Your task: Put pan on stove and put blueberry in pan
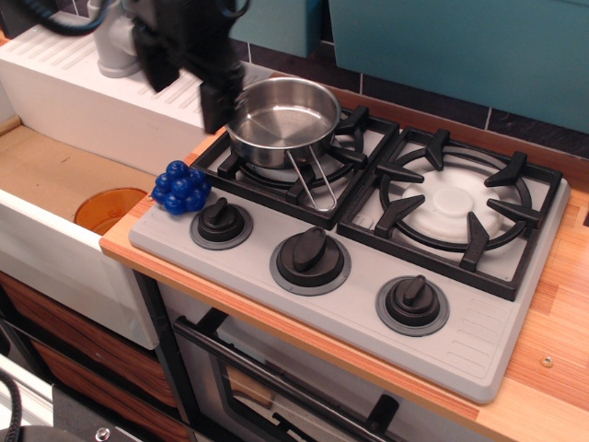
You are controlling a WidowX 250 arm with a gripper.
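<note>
End effector [189, 78], fingers apart and empty, above blueberry [180, 187], left of pan [282, 121] on stove [479, 345].

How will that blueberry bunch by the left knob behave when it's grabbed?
The blueberry bunch looks glossy, so it may slip between fingers. Its lumpy cluster shape probably stops it rolling far. It appears small and plastic, so likely light.

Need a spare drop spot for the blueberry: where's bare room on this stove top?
The right burner grate is bare. So is the grey strip right of the third knob. It's crowded at the left: the pan fills that burner, the gripper hangs beside it, and the blueberry sits by the first knob.
</note>
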